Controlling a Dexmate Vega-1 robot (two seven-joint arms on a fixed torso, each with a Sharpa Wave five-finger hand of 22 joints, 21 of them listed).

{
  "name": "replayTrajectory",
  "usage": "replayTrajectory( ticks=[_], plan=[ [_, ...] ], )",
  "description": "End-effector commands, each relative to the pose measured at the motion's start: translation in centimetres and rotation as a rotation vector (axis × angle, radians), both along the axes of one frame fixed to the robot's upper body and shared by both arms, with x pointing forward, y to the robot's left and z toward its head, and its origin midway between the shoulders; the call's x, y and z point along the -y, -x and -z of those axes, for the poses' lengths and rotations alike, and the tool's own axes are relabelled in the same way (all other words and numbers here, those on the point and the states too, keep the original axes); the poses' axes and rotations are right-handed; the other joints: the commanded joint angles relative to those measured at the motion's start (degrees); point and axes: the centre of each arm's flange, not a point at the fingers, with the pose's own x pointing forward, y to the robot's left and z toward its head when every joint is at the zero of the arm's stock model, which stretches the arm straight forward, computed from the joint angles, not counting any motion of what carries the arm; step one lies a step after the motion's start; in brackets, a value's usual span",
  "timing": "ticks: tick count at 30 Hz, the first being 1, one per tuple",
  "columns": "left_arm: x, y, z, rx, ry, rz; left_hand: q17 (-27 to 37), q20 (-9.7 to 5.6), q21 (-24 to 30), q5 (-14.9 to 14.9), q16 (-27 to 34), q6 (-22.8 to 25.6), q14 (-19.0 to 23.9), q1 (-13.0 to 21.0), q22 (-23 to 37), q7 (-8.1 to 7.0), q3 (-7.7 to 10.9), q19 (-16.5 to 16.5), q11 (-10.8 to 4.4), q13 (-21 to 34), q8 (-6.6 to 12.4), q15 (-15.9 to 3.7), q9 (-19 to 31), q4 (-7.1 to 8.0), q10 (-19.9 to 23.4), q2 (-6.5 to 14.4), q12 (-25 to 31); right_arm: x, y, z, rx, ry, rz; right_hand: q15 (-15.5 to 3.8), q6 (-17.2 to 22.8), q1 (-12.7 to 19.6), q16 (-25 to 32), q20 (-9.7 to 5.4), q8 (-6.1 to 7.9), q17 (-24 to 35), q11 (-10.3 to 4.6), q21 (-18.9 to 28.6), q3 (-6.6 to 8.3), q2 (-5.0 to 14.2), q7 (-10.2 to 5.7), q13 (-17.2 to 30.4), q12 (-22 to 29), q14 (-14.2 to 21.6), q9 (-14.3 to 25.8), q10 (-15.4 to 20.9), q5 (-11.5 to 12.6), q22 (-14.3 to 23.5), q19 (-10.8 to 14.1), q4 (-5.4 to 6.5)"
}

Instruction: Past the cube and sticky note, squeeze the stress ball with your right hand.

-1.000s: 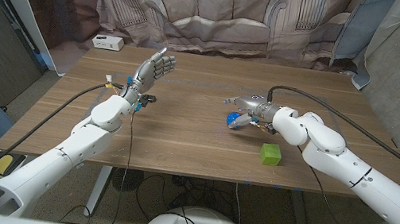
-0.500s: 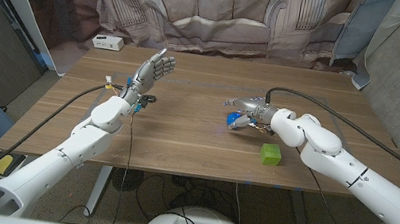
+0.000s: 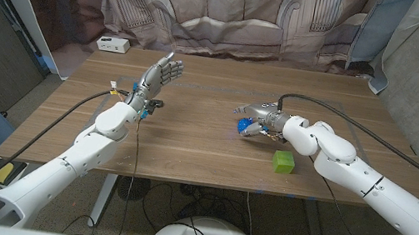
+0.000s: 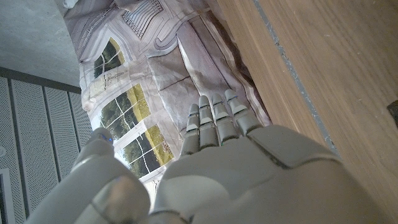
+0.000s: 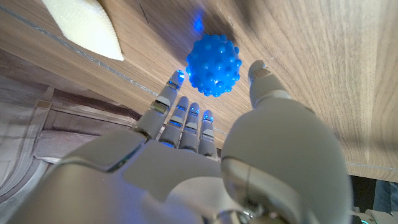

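A blue knobbly stress ball lies on the wooden table right of centre. My right hand hovers just over it, fingers stretched out and apart. In the right wrist view the ball sits between the fingertips and the thumb, which do not grip it. A green cube stands nearer the front edge, beside my right forearm. A pale note lies on the table beyond the ball. My left hand is raised above the table's left side, fingers straight and holding nothing.
A small white box sits at the table's back left corner. A black cable with a small clip runs along my left arm. A printed curtain hangs behind the table.
My right forearm has crept slightly to the left while the hand stays over the ball. The left arm has not moved.
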Motion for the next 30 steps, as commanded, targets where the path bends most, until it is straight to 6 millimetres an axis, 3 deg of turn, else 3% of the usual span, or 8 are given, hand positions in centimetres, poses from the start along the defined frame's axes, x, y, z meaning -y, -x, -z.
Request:
replayTrajectory(
  ticks=[1,8,16,30],
  plan=[
    [0.1,-0.1,0.2,-0.004,0.004,0.004,0.12,-0.08,-0.18,-0.18,-0.13,0.63,0.66,0.09,0.34,0.11,-0.06,0.47,-0.2,0.34,-0.2,0.15,0.18,-0.3,0.5,0.26,-0.14,0.2,-0.3,0.4,-0.003,-0.011,0.0,-0.46,1.29,0.94,0.5,-1.2,0.66,0.4,0.57,-0.05,-0.13,-0.09,0.24,0.18,0.56,1.43,0.28,1.15,0.32,-0.04,0.85,0.53],
    [-0.1,0.1,0.2,0.006,0.008,-0.002,0.12,-0.06,-0.2,-0.19,-0.13,0.8,0.66,0.1,0.34,0.3,-0.07,0.48,-0.18,0.34,-0.15,0.2,0.18,-0.34,0.5,0.32,-0.17,0.3,-0.6,0.9,-0.002,-0.008,-0.003,-1.63,5.7,2.74,1.61,-2.78,1.57,0.75,-0.03,0.36,-0.1,0.47,-1.23,0.18,1.26,4.61,0.18,4.04,0.35,-0.04,4.41,0.53],
    [0.1,-0.1,0.4,0.0,0.007,0.007,0.13,-0.04,-0.22,-0.2,-0.16,0.89,0.62,0.08,0.34,0.28,-0.1,0.45,-0.14,0.35,-0.14,0.28,0.18,-0.37,0.67,0.35,-0.15,0.2,-0.7,1.2,0.015,0.003,0.007,-1.56,6.56,3.56,1.35,-2.87,1.6,0.82,-0.33,0.07,0.0,0.63,-1.32,0.18,1.33,4.13,0.15,4.59,0.38,-0.06,4.46,0.39],
    [0.0,0.0,1.0,-0.01,0.012,0.008,0.13,0.0,-0.22,-0.22,-0.15,0.92,0.66,0.04,0.34,0.32,-0.16,0.5,-0.17,0.35,-0.18,0.3,0.18,-0.44,0.63,0.4,-0.23,0.4,-1.3,1.9,0.005,0.007,0.024,-2.54,7.63,8.08,1.74,-3.41,1.22,1.04,-0.72,0.04,1.33,1.92,-1.62,0.17,1.23,5.56,0.13,5.51,0.51,-0.06,6.45,-0.23]
  ],
)
